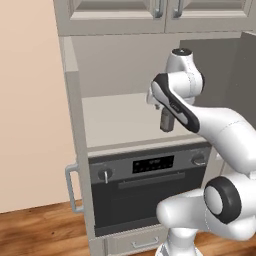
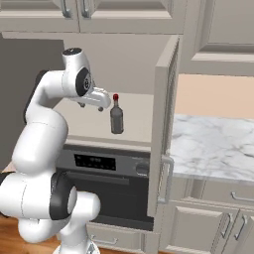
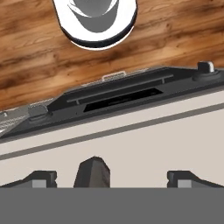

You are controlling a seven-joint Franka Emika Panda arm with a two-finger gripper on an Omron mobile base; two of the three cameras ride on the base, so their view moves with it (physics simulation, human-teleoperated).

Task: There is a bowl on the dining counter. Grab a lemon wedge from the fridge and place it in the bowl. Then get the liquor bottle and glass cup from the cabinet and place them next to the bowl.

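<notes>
A white robot arm holds its claw (image 2: 102, 105) spread wide and empty just beside the liquor bottle (image 2: 116, 117), which stands upright on the open cabinet's shelf (image 2: 136, 111) above the oven (image 2: 106, 171); likely rigid, smooth, breakable glass, best gripped around its broad body.

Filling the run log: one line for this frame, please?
phase: reach for liquor bottle | gripper: open, beside bottle, nothing held | bottle: upright on cabinet shelf above oven | cabinet doors: open
</notes>
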